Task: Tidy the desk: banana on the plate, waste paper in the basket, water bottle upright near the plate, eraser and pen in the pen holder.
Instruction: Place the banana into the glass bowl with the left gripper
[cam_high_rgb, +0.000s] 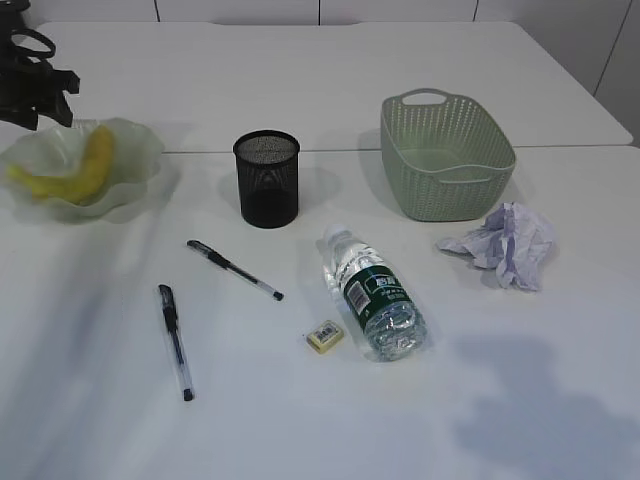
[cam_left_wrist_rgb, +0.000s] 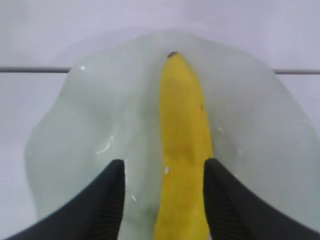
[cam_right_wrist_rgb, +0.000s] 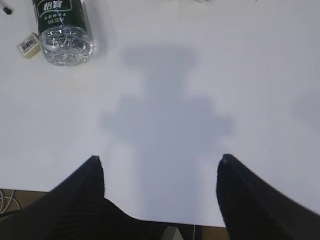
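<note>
Two pens (cam_high_rgb: 233, 269) are seen lying loose on the desk (cam_high_rgb: 300, 420), with the eraser (cam_high_rgb: 325, 336) beside the water bottle (cam_high_rgb: 372, 295), which lies on its side. The banana (cam_left_wrist_rgb: 184, 150) is settled in the plate (cam_left_wrist_rgb: 80, 150) at the left; the left gripper (cam_left_wrist_rgb: 162, 200) is spread over it, its fingers (cam_left_wrist_rgb: 107, 200) apart from the fruit on both sides, so nothing is gripped. The right gripper (cam_right_wrist_rgb: 160, 192) is held wide open above bare tabletop. The crumpled waste paper (cam_high_rgb: 505, 245) rests just beside the basket (cam_high_rgb: 447, 150), apparently not touching it. The pen holder (cam_high_rgb: 267, 178) stands upright between plate and basket.
</note>
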